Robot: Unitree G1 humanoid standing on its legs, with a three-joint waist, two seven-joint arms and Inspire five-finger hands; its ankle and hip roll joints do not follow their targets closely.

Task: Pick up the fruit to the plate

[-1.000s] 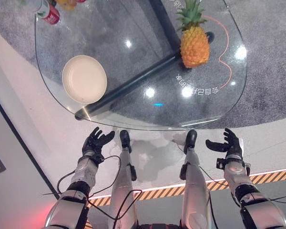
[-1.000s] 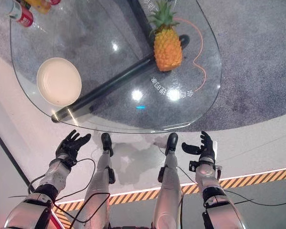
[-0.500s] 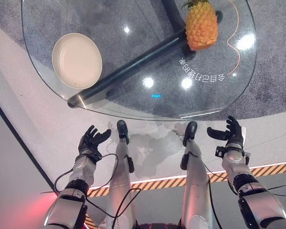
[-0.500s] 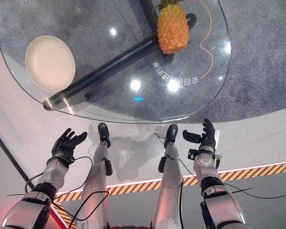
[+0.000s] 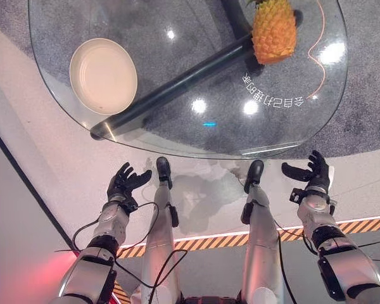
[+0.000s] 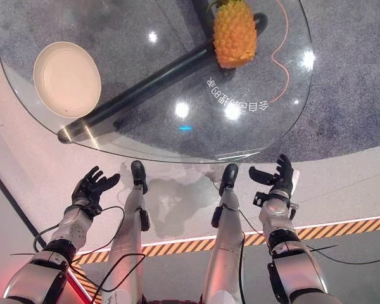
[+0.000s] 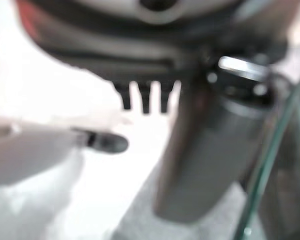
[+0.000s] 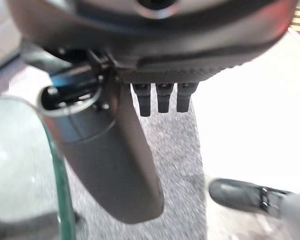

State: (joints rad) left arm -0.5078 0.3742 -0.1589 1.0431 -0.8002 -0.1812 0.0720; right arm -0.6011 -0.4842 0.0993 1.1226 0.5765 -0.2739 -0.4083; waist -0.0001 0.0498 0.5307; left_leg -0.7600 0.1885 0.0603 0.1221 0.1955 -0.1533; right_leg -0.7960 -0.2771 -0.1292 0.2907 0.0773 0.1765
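Note:
A pineapple [image 5: 274, 31] stands upright on the far right of the round glass table [image 5: 177, 136]. A cream plate [image 5: 103, 76] lies on the table's left side, well apart from the fruit. My left hand [image 5: 123, 183] hangs open below the table's near edge, on the left, holding nothing. My right hand [image 5: 311, 174] is open too, below the near edge on the right, fingers spread. In the right wrist view the thumb [image 8: 110, 160] and straight fingers [image 8: 160, 97] show past the glass rim [image 8: 60, 165].
A dark bar [image 5: 177, 88] runs under the glass from the plate's side toward the pineapple. An orange line [image 5: 316, 57] curves on the right part of the tabletop. A striped orange and black line [image 5: 354, 225] crosses the floor near me. Grey carpet [image 5: 373, 76] lies beyond.
The whole picture has shifted, so the camera has moved; the table sits higher in view. Both hands stay open below the table edge, the right one a little farther right.

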